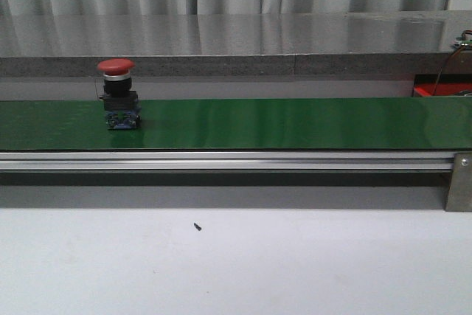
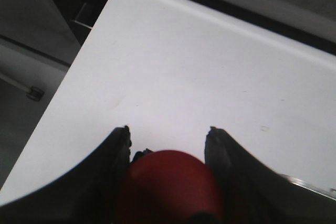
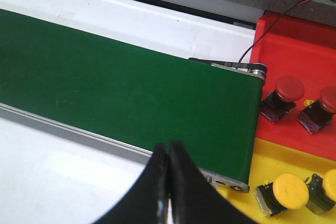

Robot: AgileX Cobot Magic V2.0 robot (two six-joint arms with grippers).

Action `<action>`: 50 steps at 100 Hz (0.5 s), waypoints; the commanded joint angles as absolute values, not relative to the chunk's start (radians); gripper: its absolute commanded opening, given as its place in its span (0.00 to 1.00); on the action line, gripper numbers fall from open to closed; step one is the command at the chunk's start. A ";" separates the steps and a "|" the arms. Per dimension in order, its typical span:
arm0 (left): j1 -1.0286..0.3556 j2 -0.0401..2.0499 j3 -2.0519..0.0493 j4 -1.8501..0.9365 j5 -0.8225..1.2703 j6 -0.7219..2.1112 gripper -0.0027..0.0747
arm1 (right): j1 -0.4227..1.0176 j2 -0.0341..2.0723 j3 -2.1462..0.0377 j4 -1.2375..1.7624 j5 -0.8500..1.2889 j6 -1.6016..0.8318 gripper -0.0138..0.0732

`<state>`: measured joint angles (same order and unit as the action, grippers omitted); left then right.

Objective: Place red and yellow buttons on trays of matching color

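In the left wrist view my left gripper point(image 2: 169, 134) is shut on a red button point(image 2: 168, 182); its red cap fills the gap between the black fingers, above a white surface. A second red button point(image 1: 118, 94) stands upright on the green belt point(image 1: 295, 123) at the left in the front view, with no gripper near it. My right gripper point(image 3: 169, 150) is shut with nothing in it, over the belt's near rail by the belt's end. Past that end, the red tray point(image 3: 294, 51) holds two red buttons point(image 3: 283, 95) and the yellow tray point(image 3: 286, 166) holds two yellow buttons point(image 3: 286, 192).
The belt's aluminium rail point(image 1: 221, 160) runs along its near side, with a bracket point(image 1: 459, 182) at the right end. A grey ledge point(image 1: 221, 42) lies behind the belt. A small dark speck point(image 1: 197, 226) is on the white table point(image 1: 236, 271). Wires point(image 3: 283, 17) cross the red tray's back corner.
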<state>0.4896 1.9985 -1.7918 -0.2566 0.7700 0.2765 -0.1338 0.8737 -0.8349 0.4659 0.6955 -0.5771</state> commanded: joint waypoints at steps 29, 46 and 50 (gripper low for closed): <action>0.293 1.703 -1.591 -0.288 0.736 0.276 0.18 | -0.133 0.863 -0.858 0.490 0.645 -0.584 0.02; 0.220 1.698 -1.517 -0.288 0.701 0.276 0.18 | -0.133 0.863 -0.858 0.490 0.645 -0.584 0.02; 0.205 1.698 -1.499 -0.288 0.685 0.276 0.18 | -0.133 0.863 -0.858 0.490 0.645 -0.584 0.02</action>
<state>0.2385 1.7522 -1.5061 -0.2680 0.7728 0.2765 -0.1338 0.8737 -0.8349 0.4659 0.6955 -0.5771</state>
